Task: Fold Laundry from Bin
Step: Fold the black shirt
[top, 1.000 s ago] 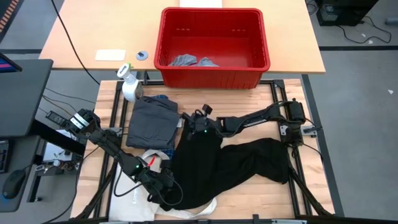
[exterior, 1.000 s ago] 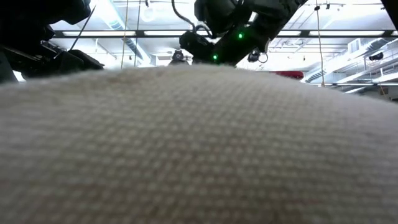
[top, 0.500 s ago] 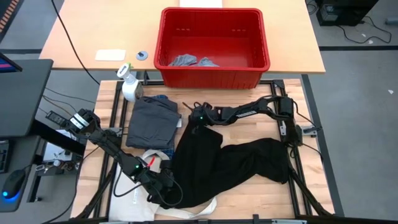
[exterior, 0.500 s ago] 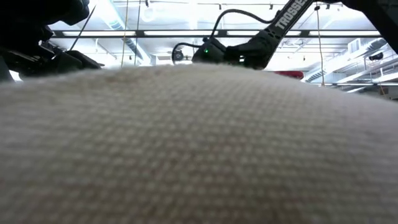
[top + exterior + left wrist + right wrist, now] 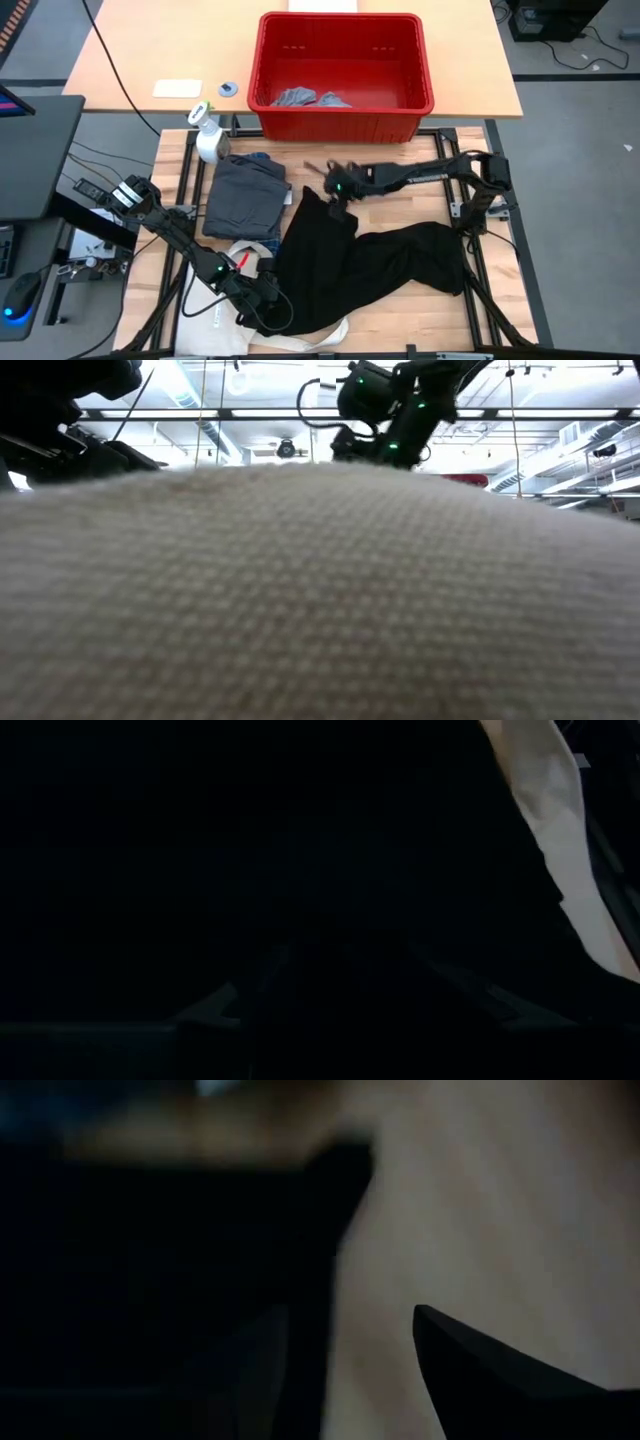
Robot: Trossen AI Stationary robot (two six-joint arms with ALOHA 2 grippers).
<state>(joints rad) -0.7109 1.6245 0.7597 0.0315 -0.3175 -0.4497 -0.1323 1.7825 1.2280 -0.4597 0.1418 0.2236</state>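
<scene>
The large black piece (image 5: 370, 255) lies spread on the wooden table, one part running toward the far middle. My right gripper (image 5: 336, 200) hangs open just above that part's far end, with the cloth's edge and bare wood below it (image 5: 350, 1330). My left gripper (image 5: 262, 300) stands at the black piece's near left edge, and its wrist view shows mostly dark cloth. A folded dark grey piece (image 5: 243, 195) lies at the far left. Light grey pieces (image 5: 300, 98) lie on the floor of the red bin (image 5: 345, 122).
The cream tote bag (image 5: 215, 325) lies at the near left corner and fills the low view (image 5: 320, 610). A white spray bottle (image 5: 207, 135) stands beside the dark grey piece. Bare wood shows between the black piece and the bin.
My right gripper has opened above the far end of the black piece, tipped, and shifted a little toward the table's right edge as its arm swung that way. The black piece stays where it lay.
</scene>
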